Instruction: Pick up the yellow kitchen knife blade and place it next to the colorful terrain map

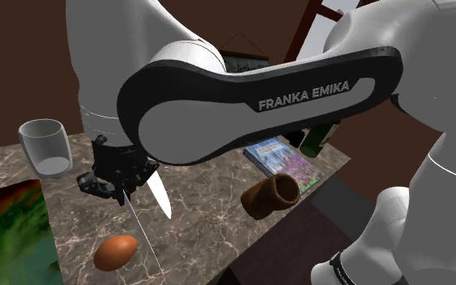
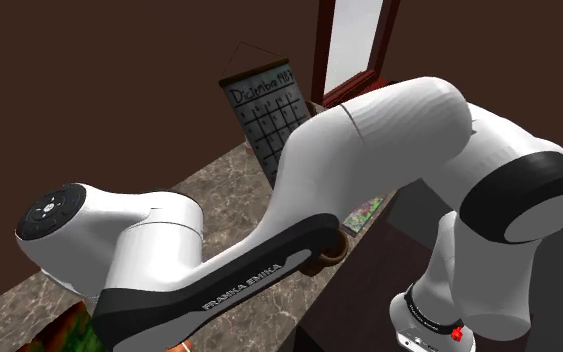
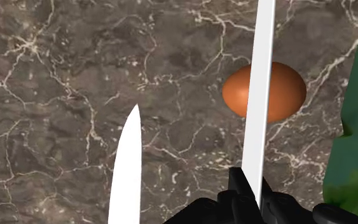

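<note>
The hand [image 1: 117, 182] hangs just above the dark marble worktop [image 1: 210, 202], clenched on the knife blade [image 3: 260, 76]. The blade is drawn plain white. In the wrist view it is seen edge-on as a long thin strip, pinched between the two black fingers [image 3: 242, 191] and running straight out from them. From there it crosses in front of a brown egg [image 3: 289, 92] lying on the marble.

Just beside the held strip is a second, broader white blade [image 3: 126, 172] with a pointed tip. From the shoulder view this broad piece [image 1: 161, 196] slants down from the hand. I cannot tell whether it is joined to the thin strip.

The terrain map [image 1: 11, 235], green with a red patch, lies flat on the worktop at the shoulder view's lower left, near the egg [image 1: 115, 252]. Behind the hand stands a clear glass [image 1: 44, 146]. Off to that view's right a brown cup [image 1: 270, 197] lies on its side, with a book [image 1: 283, 158] behind it.
</note>
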You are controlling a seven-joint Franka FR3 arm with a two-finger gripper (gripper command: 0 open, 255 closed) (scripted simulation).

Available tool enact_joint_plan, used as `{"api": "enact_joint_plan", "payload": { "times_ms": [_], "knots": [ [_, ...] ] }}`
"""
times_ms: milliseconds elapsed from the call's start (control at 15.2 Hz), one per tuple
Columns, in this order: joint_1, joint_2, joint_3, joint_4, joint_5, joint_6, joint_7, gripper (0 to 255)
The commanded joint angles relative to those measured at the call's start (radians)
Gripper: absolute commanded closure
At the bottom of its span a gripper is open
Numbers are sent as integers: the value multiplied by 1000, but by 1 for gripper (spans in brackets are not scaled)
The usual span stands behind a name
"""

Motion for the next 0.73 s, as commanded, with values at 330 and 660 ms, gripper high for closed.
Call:
{"api": "enact_joint_plan", "payload": {
  "times_ms": [330,660],
  "knots": [
    [4,28,-4,-59,-15,86,15,255],
    [7,55,-9,-93,-29,144,24,255]
  ]
}}
